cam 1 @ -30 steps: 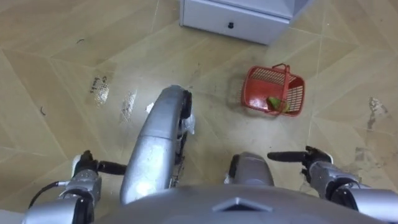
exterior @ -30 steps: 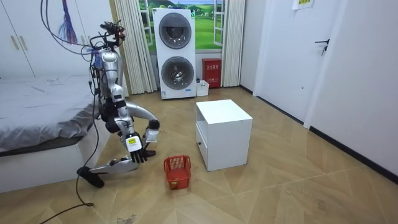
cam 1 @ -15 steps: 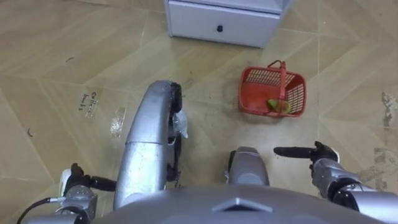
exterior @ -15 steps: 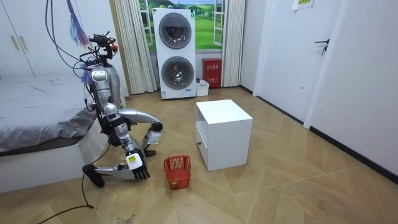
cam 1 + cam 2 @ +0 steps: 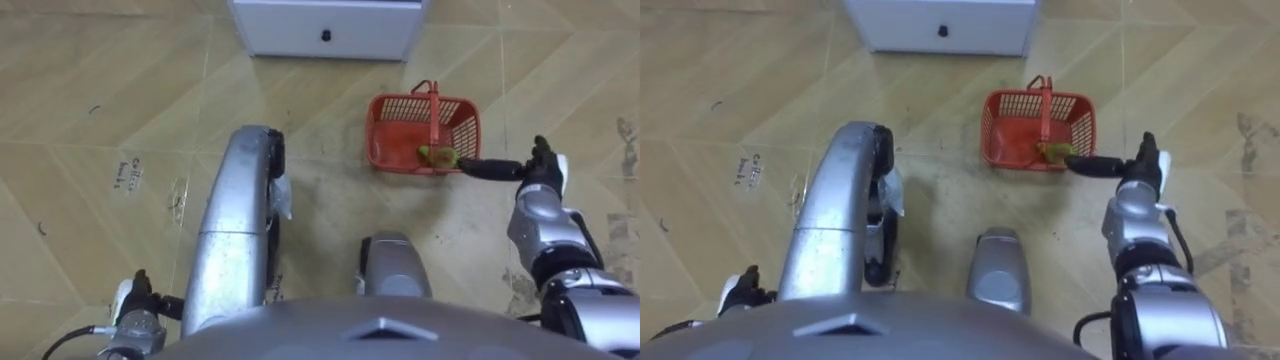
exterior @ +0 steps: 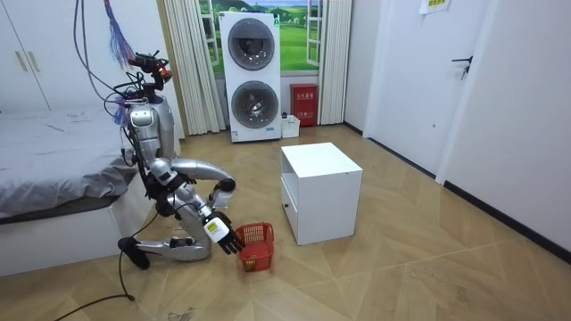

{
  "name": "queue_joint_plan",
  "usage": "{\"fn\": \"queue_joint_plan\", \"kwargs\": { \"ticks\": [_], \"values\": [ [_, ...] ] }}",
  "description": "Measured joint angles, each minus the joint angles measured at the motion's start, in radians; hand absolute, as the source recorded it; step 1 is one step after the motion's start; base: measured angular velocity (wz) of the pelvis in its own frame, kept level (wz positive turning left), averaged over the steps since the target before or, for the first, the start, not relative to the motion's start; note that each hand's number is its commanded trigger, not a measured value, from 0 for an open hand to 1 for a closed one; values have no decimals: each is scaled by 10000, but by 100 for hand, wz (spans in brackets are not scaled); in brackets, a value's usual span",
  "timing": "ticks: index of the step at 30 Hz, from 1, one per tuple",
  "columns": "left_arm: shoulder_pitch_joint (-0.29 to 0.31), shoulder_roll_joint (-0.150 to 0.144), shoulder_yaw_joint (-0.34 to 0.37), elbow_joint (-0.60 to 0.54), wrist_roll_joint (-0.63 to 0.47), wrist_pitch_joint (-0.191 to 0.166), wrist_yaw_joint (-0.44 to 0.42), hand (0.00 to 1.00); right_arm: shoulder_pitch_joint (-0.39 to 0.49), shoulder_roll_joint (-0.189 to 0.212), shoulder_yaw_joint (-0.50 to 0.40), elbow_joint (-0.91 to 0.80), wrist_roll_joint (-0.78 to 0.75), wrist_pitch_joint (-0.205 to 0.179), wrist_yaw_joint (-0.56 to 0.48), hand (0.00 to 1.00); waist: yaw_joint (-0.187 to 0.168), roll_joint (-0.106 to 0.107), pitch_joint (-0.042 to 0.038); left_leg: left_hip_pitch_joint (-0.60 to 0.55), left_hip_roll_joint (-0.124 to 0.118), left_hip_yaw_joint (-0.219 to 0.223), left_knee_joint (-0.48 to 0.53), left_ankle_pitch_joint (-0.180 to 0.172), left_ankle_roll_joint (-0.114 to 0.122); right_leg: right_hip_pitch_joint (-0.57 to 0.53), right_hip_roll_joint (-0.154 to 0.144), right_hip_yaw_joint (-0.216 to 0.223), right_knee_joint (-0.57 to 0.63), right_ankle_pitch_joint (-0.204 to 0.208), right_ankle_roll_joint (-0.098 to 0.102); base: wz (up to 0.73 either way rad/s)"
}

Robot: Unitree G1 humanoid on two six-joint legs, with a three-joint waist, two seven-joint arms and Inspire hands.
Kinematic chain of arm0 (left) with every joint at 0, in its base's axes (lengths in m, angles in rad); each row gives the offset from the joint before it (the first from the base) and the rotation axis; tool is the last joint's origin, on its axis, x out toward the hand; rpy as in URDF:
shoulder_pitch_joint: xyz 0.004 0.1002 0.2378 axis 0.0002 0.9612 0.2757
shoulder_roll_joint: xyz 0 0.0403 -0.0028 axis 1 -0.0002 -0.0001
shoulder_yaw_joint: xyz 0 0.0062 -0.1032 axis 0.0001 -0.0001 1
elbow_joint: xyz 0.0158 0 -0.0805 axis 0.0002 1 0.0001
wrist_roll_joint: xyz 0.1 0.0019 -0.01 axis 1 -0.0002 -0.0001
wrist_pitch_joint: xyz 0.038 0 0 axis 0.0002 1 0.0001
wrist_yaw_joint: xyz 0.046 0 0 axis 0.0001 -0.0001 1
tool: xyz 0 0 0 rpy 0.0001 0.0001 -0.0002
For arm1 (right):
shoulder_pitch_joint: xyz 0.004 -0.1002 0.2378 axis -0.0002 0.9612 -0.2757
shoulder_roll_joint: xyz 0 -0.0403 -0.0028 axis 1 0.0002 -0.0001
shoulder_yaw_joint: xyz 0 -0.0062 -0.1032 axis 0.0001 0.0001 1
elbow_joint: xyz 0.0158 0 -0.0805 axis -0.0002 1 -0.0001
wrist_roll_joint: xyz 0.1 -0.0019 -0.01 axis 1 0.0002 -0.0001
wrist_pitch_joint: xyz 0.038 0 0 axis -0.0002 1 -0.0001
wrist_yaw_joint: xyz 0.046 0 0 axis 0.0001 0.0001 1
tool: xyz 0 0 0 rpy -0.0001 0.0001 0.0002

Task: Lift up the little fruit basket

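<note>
1. Now a red plastic lattice basket [image 5: 423, 135] is seen on the floor [image 5: 100, 100], just right of centre.
2. The right hand [image 5: 535, 170] is held straight-fingered at its right rim.
3. The left hand is open.

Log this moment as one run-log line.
fruit basket: on floor before white cabinet, green fruit inside | right hand: open, straight fingers at basket rim, not gripping | left hand: low
</note>
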State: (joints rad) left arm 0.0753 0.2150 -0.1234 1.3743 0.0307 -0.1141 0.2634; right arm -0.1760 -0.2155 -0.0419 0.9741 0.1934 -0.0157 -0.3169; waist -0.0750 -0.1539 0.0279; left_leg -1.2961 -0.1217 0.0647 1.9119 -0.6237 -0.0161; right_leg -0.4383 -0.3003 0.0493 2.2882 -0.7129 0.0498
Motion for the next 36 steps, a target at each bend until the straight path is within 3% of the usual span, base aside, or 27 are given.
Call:
{"fn": "queue_joint_plan", "kwargs": {
  "ticks": [4, 5, 13, 23, 30, 36],
  "values": [
    [-64, 2, -208, 23, -3, -56, 3, 0, -287, -80, 11, -61, -28, -78, -17, 0, 182, 120, 57, -202, 23, 164, -118, -40, -78, -341, -149, 64, 212, -22, 43, 7],
    [-98, 3, -260, 20, -6, -118, 5, 0, -369, -160, 12, -60, -21, -78, -20, 0, 323, 218, 132, -244, 51, 184, -141, -84, -171, -421, -167, 84, 292, -22, 43, 0],
    [101, 82, -446, 31, -407, -177, 10, 0, -616, -399, 282, -34, 1, -114, -38, 0, 961, 504, 197, -427, 119, 315, -150, 10, -197, -737, -230, 260, 485, -24, 45, 0],
    [171, 87, -979, 1, -805, -137, -378, 0, -847, -1056, 972, 333, 397, -177, 392, 0, 1365, 641, 209, -736, 322, 613, -216, 57, -171, -1376, -315, 671, 690, -58, 105, -5],
    [177, 173, -1560, -110, -1169, 46, -707, 0, -1231, -1187, 991, 778, 1054, -170, 804, 0, 1516, 644, 219, -838, 390, 812, -282, 171, -91, -1603, -448, 811, 852, -73, 134, 0],
    [136, 370, -1563, -201, -1184, 173, -1007, 0, -1380, -1397, 1001, 1191, 2211, -165, 1211, 0, 1615, 697, 223, -931, 388, 873, -296, 218, -55, -1698, -510, 797, 875, -78, 144, 2]
  ]
}}
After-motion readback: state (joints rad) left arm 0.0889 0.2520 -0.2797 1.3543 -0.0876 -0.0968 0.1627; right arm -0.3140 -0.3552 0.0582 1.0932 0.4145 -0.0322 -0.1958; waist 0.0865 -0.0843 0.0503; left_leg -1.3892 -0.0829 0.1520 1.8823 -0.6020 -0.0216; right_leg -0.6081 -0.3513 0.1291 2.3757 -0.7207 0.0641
